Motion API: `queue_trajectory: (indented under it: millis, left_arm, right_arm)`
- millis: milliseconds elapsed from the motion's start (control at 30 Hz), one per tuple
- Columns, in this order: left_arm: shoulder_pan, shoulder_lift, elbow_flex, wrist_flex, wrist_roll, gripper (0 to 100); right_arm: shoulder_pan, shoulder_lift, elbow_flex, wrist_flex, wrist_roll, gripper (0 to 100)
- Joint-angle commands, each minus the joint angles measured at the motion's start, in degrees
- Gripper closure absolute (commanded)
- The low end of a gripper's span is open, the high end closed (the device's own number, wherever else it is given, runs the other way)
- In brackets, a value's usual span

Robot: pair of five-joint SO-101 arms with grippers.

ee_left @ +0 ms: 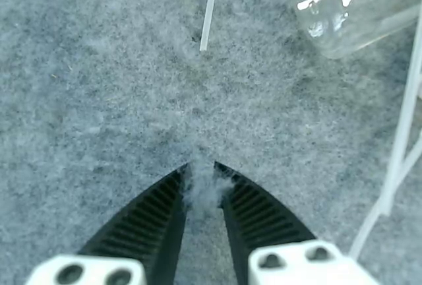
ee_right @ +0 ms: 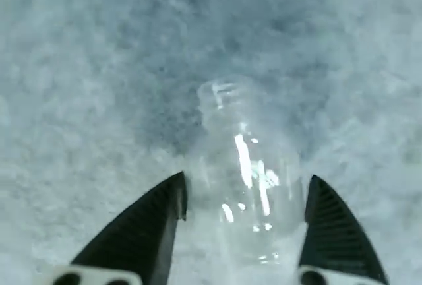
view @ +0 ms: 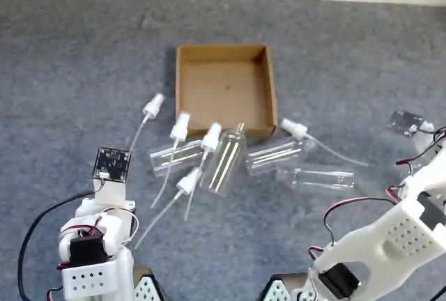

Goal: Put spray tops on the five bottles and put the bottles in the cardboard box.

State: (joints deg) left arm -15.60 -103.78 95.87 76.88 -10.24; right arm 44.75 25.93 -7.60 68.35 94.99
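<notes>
The open cardboard box sits at the back middle of the grey carpet. In front of it lie several clear bottles on their sides, mixed with white spray tops that trail long tubes. My right gripper is open at the right side, its fingers straddling a clear bottle that lies on the carpet with its neck pointing away. At the front left, my left gripper hovers over bare carpet, shut with nothing in it. Just beyond it are a bottle's base and a thin tube.
One spray top lies apart, left of the box. Another lies by the box's front right corner, its tube running right. The left arm's base and the right arm fill the front corners.
</notes>
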Motion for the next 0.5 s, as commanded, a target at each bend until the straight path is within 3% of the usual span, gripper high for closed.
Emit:
queue_trajectory:
  millis: [0, 67, 233, 467]
  left_arm:
    - [0.84, -0.13, 1.27, 0.44, -0.18, 99]
    - [0.84, -0.13, 1.27, 0.44, -0.18, 99]
    - [0.92, -0.13, 1.27, 0.44, -0.09, 99]
    - [0.92, -0.13, 1.27, 0.44, -0.09, 99]
  right_arm:
    - [0.48, -3.91, -0.22, 0.13, -12.4, 91.9]
    - [-0.13, -3.91, -0.13, 0.22, -19.34, 98.8]
    - [-1.27, -3.91, -0.22, 0.48, -35.34, 99.1]
    - [-4.88, -4.0, -0.57, 12.44, -47.47, 99.1]
